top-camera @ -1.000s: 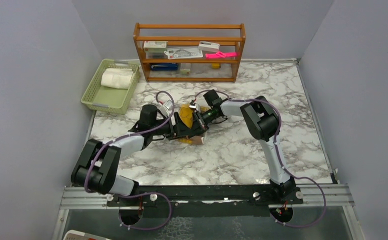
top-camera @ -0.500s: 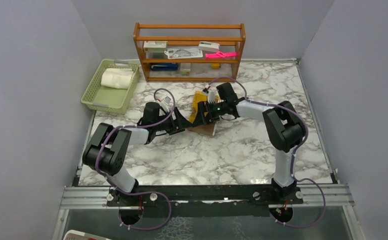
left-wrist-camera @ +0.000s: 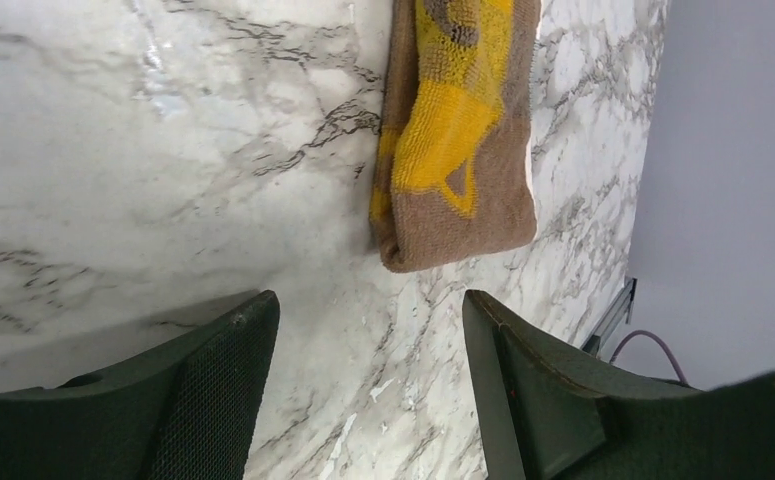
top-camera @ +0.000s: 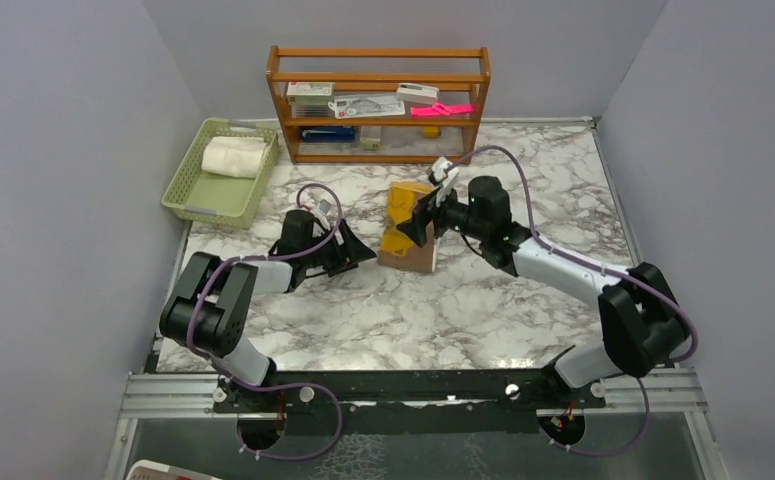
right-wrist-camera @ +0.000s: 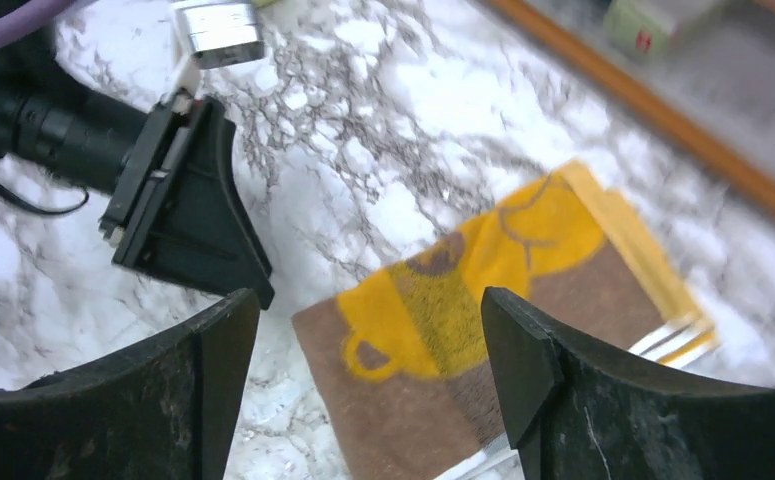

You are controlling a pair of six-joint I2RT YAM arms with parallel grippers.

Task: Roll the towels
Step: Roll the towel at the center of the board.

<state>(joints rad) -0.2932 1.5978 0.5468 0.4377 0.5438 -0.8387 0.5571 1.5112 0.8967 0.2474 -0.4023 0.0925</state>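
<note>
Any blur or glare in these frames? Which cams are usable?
Right wrist: motion-blurred, worst at the shelf and the far edge of the brown towel, so only marginally usable. Left wrist: sharp, with one glare streak on the marble table. Top external: sharp and evenly lit, with only soft shadows under the arms.

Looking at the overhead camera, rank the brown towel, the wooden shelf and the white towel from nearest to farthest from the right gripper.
1. brown towel: lying flat in the middle, just under the right gripper.
2. wooden shelf: at the back, behind the gripper.
3. white towel: far off to the left, inside the green basket.
</note>
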